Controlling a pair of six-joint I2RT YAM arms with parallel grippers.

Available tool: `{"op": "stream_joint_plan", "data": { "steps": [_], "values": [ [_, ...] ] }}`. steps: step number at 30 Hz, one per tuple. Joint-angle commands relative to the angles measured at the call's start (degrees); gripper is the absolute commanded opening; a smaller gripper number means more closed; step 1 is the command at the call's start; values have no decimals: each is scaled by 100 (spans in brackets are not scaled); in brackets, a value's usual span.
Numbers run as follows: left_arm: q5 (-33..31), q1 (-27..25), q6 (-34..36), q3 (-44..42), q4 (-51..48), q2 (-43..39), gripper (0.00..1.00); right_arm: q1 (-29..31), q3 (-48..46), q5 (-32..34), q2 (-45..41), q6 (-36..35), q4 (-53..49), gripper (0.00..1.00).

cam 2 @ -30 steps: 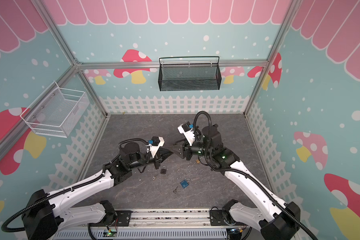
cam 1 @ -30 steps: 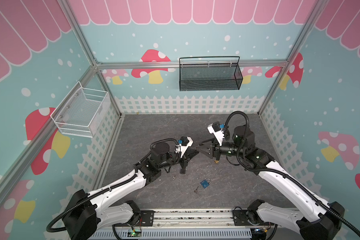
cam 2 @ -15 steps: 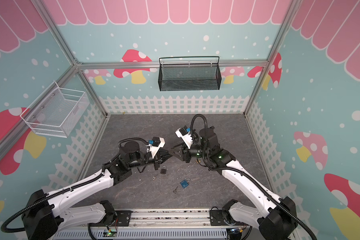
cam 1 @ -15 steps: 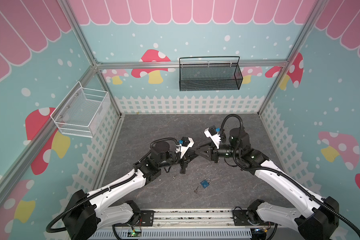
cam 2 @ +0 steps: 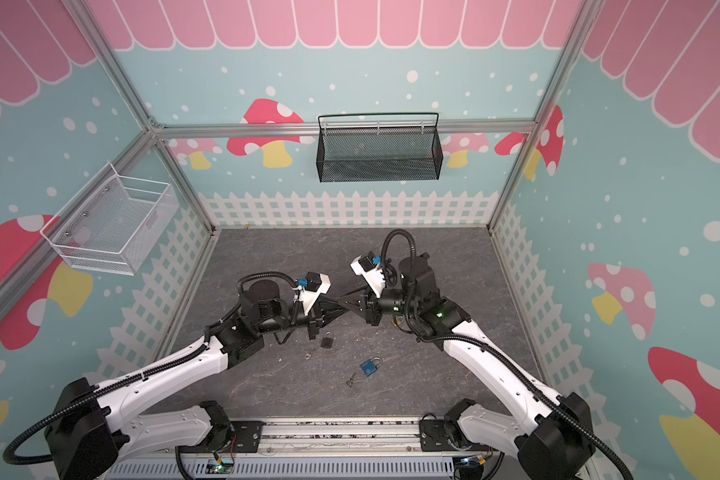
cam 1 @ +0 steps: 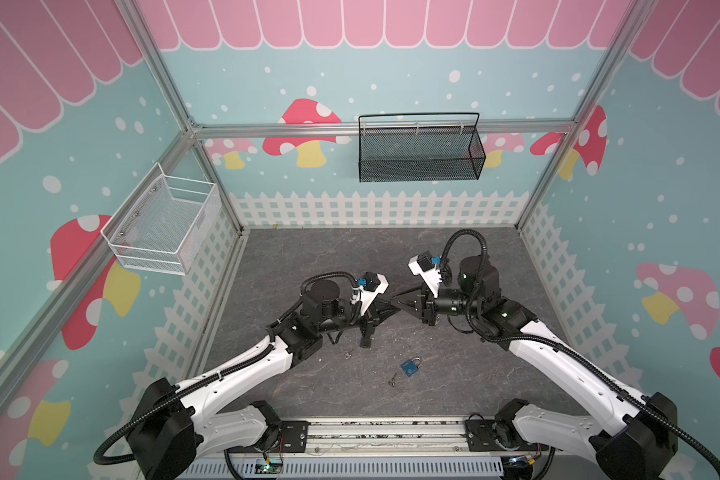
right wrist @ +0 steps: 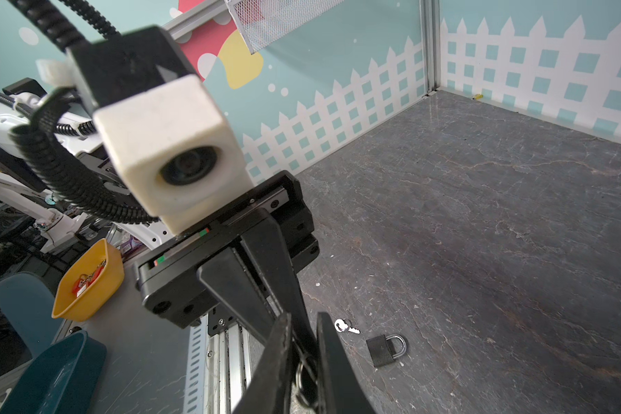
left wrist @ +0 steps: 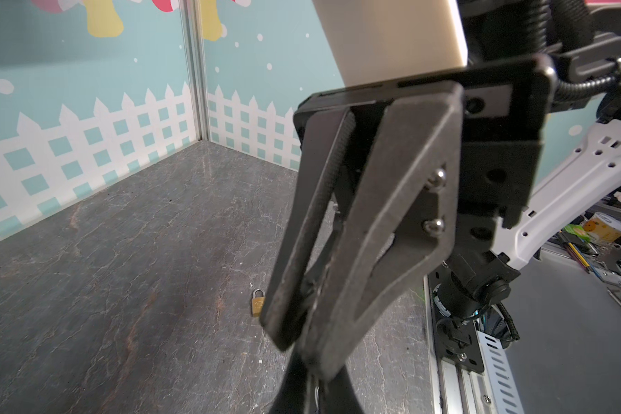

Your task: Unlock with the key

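Both grippers meet tip to tip above the middle of the floor. My left gripper (cam 1: 393, 309) (left wrist: 316, 380) is shut on a metal key ring (left wrist: 317, 392). My right gripper (cam 1: 393, 301) (right wrist: 303, 322) has its jaws drawn in around the same key ring (right wrist: 303, 376) and the left fingertips. The key's blade is hidden between the fingers. A black padlock (cam 2: 327, 341) (right wrist: 386, 349) lies on the floor below the grippers, with a small silver key (right wrist: 345, 326) beside it. A blue padlock (cam 1: 410, 366) lies nearer the front, another key (cam 1: 392, 379) next to it.
A gold padlock (left wrist: 257, 303) lies on the grey floor under the right arm. A black mesh basket (cam 1: 418, 149) hangs on the back wall and a white wire basket (cam 1: 163, 224) on the left wall. The rail (cam 1: 383, 434) runs along the front.
The right gripper has stayed at the left gripper's tips and its jaws have narrowed around them. The left arm has hardly moved.
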Motion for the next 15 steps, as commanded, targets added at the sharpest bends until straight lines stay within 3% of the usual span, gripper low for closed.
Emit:
{"op": "stream_joint_plan", "data": {
  "steps": [1,9,15],
  "values": [
    [227,46,-29,288,443,1,0,-31,-143,-36,-28,-157,-160,12],
    [245,91,-140,340,586,120,0,-53,-69,-154,-33,-106,-126,0],
    [216,91,-230,337,605,135,0,-60,14,-137,-112,59,14,0]
  ]
}}
